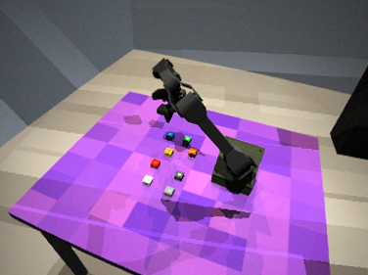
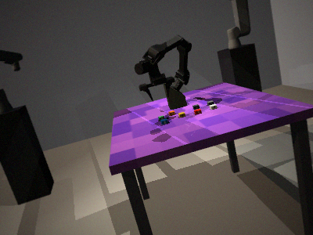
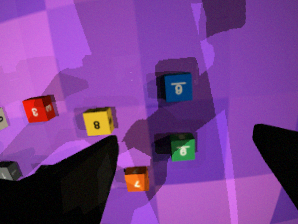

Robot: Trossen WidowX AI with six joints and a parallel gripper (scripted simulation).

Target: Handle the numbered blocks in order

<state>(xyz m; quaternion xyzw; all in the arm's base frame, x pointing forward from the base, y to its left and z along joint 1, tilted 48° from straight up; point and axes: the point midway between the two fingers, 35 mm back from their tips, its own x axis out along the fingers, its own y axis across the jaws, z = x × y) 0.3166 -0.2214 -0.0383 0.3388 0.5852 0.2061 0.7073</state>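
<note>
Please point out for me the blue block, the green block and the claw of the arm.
blue block (image 3: 177, 87): wrist view, on its top face with the printed digit.
green block (image 3: 181, 147): wrist view, on its top face.
claw (image 1: 162, 102): top view, midway between the open fingertips, above the purple table.

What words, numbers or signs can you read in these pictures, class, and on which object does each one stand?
None can be read for sure.
Blue block: a white mark, blurred.
Green block: a white mark, blurred.
Yellow block: a dark mark, blurred.
Red block: a white mark, blurred.
Orange block: a white mark, blurred.
White block and the two grey blocks: too small to tell.
</note>
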